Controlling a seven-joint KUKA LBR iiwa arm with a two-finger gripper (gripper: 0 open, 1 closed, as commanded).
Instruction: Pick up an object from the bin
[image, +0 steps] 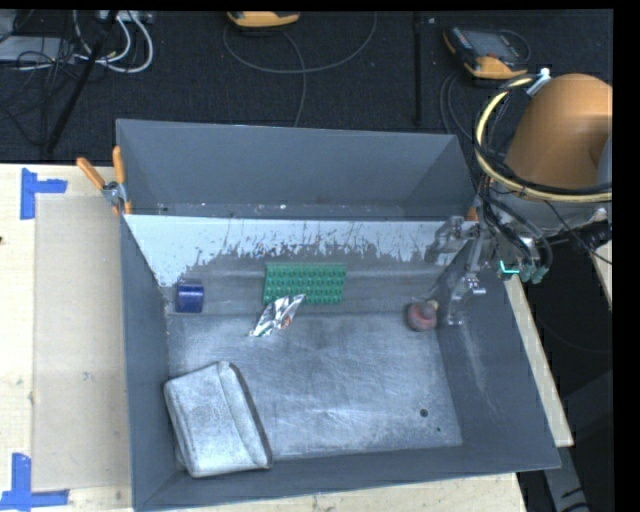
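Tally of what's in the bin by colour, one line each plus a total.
Blue: 1, small cylinder
Green: 1, studded block
Silver: 1, crumpled foil wrapper
Grey: 1, folded cloth
Reddish: 1, small round thing
Total: 5

Lighting: moderate, even, from above.
Bin: far wall darker in its upper part, with a pale lit band along its foot. Bottom has a dull sheen, strongest toward the near side. Right wall in soft shade.
Crumpled foil scrap: small glints.
Orange cover on the arm: broad soft highlight.
Floor beyond the bin: dim.
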